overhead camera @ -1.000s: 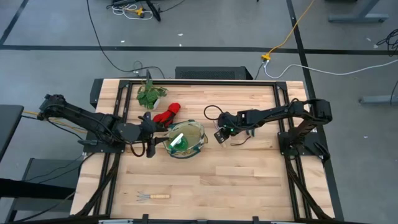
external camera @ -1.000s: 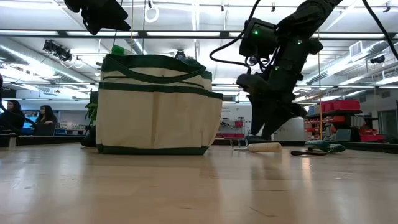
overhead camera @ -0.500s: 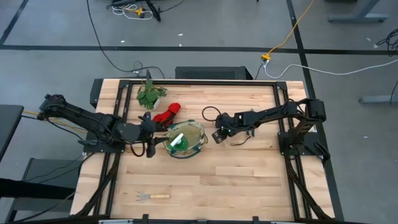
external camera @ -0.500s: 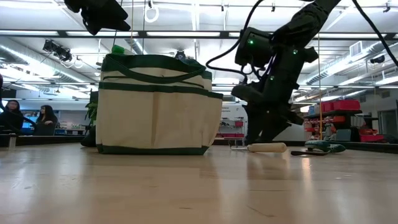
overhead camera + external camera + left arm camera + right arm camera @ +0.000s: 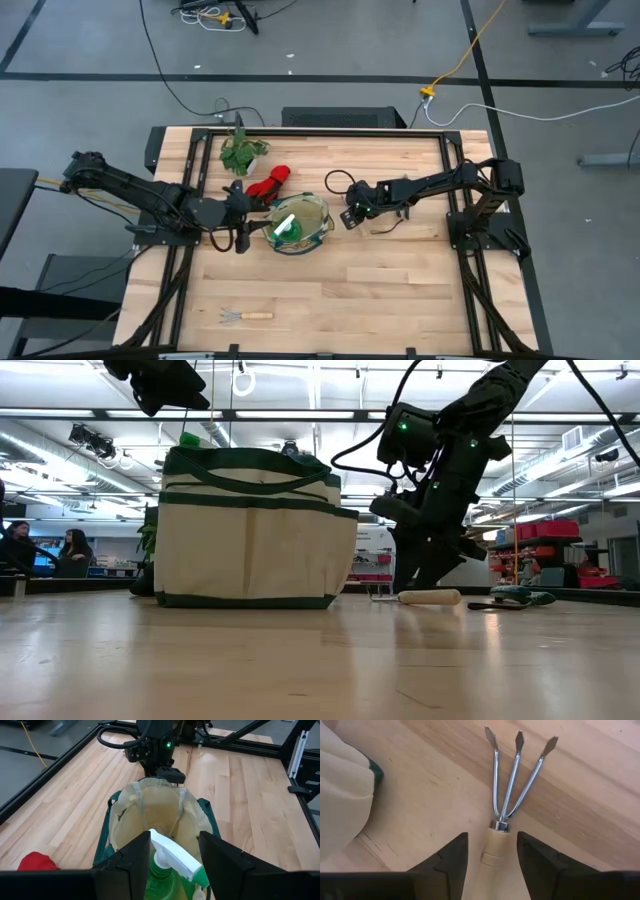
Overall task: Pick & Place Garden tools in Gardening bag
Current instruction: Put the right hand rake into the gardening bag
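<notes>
Matt canvas bag — shiny metal fork, wooden handle — on wood table.

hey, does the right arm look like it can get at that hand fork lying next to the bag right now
Probably yes. The right gripper is open and low over the hand fork, its fingers on either side of the wooden handle. Nothing lies between them, and the gardening bag sits off to one side.

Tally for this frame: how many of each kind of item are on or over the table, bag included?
Hand forks: 2, one under the right gripper, one near the table's front edge
Spray bottle: 1
Red glove bundle: 1
Leafy plant bunch: 1
Gardening bag: 1
Green-handled tool: 1
Total: 7 clearly seen
</notes>
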Robot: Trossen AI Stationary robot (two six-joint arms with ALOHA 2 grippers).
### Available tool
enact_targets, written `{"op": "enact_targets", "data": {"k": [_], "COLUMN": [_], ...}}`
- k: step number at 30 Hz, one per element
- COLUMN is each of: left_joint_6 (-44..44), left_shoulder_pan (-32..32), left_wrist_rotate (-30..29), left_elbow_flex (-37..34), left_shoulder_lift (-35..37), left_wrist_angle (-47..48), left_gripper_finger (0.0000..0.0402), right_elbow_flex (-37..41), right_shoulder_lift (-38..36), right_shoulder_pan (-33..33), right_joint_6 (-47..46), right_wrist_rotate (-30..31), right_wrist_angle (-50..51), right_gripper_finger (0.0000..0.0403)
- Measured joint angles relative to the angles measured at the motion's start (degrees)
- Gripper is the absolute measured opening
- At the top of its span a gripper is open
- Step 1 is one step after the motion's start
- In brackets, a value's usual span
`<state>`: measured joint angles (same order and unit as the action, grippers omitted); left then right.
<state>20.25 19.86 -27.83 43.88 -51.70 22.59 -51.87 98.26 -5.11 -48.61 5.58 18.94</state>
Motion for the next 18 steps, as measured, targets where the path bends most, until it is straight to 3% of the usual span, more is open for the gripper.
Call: {"op": "enact_targets", "data": {"k": [18], "left_joint_6": [0.0], "left_shoulder_pan": [0.0], "left_wrist_rotate": [0.0], "left_elbow_flex": [0.0], "left_shoulder_lift": [0.0], "left_wrist_angle": [0.0], "left_gripper_finger": [0.0174], "right_elbow_flex": [0.1], "right_shoulder_lift": [1.9], "right_shoulder_pan": [0.9], "right_joint_6": [-0.4], "right_wrist_rotate": [1.7], "right_wrist_angle": [0.2], "right_gripper_finger": [0.0169]}}
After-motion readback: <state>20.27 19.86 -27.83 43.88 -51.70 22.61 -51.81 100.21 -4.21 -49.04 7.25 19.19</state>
